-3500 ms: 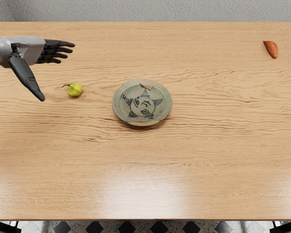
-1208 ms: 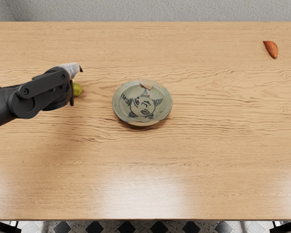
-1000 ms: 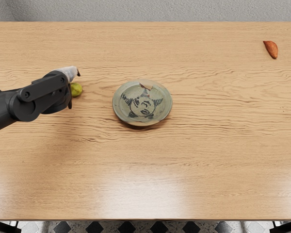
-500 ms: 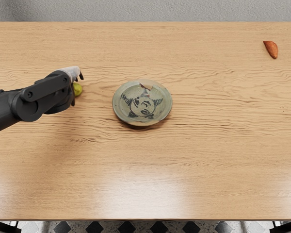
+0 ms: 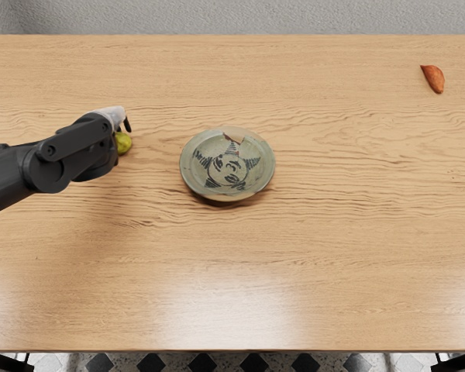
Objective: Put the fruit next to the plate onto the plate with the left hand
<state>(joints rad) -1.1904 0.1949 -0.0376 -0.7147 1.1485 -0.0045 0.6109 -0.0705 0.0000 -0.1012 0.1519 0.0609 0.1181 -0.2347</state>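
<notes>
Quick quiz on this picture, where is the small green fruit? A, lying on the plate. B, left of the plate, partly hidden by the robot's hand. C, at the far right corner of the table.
B: the green fruit peeks out left of the plate, clear of its rim, with the left hand covering part of it. The thing at the far right corner is an orange piece.

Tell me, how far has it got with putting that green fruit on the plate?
Early days. Done: the left hand is at the green fruit, which lies on the table to the left of the plate. In hand: the grab, though the arm hides whether the fruit is actually held. Left: lifting it, carrying it across and setting it on the plate; none of that shows yet.
</notes>
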